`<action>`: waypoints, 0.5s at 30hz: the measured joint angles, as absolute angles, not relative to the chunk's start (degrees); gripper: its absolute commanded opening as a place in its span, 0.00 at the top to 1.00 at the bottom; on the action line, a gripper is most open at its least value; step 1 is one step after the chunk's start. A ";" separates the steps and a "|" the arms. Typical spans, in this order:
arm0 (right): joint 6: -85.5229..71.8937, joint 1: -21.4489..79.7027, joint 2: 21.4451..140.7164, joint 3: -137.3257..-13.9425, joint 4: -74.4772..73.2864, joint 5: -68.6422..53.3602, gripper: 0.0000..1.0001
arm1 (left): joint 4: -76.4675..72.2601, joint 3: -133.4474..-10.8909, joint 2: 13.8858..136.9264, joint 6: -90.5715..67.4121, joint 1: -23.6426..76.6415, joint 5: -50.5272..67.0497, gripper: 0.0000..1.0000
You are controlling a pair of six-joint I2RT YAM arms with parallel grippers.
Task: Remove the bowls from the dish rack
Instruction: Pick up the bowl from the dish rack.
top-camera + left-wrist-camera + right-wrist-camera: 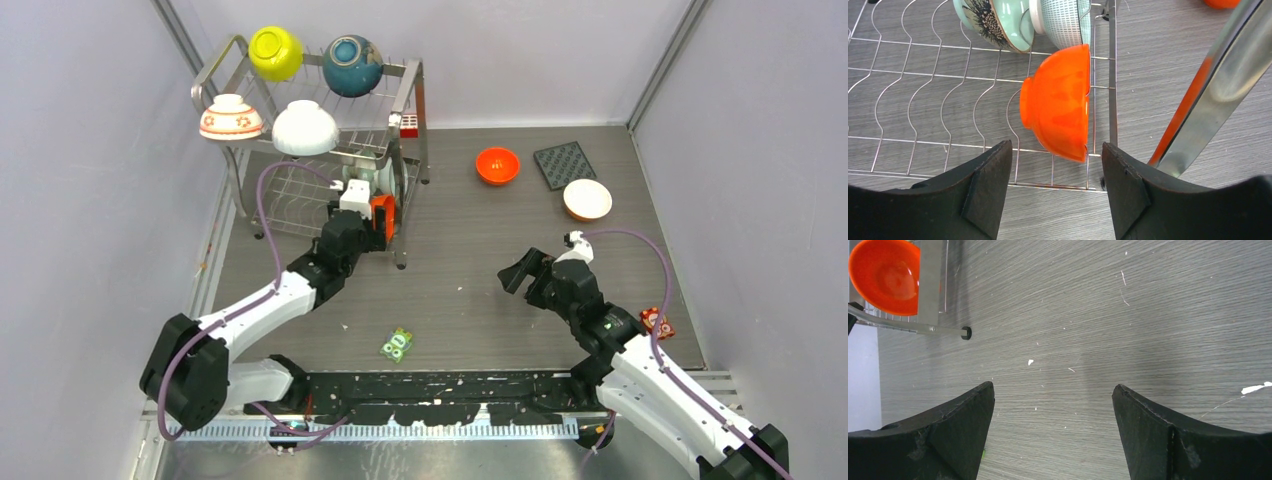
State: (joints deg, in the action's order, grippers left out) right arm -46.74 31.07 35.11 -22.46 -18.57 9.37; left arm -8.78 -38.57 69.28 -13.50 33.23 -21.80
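Note:
The steel wire dish rack stands at the back left. On its top tier sit a yellow-green bowl, a dark teal bowl, a white red-flowered bowl and a plain white bowl. An orange bowl stands on edge in the lower tier's near right corner, behind it a pale green bowl and a teal-patterned bowl. My left gripper is open and empty, just short of the orange bowl. My right gripper is open and empty above bare table, at mid-right in the top view.
An orange bowl and a white bowl with an orange rim sit on the table at right, beside a dark square mat. The rack's steel leg is close to my left gripper's right finger. A small green item lies near the front.

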 measured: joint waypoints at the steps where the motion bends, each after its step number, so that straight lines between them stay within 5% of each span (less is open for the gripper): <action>1: -46.68 31.07 35.11 -22.41 -18.55 9.37 0.09 | -8.78 -38.61 69.49 -13.43 33.23 -21.74 0.33; 15: -46.19 31.07 34.11 -21.63 -18.94 10.00 0.09 | -9.67 -39.24 72.12 -11.49 35.44 -26.04 0.37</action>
State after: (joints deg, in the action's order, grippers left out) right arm -46.19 31.07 34.11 -21.63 -18.94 10.00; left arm -9.67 -39.24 72.12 -11.49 35.44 -26.04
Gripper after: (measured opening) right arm 0.912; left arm 0.630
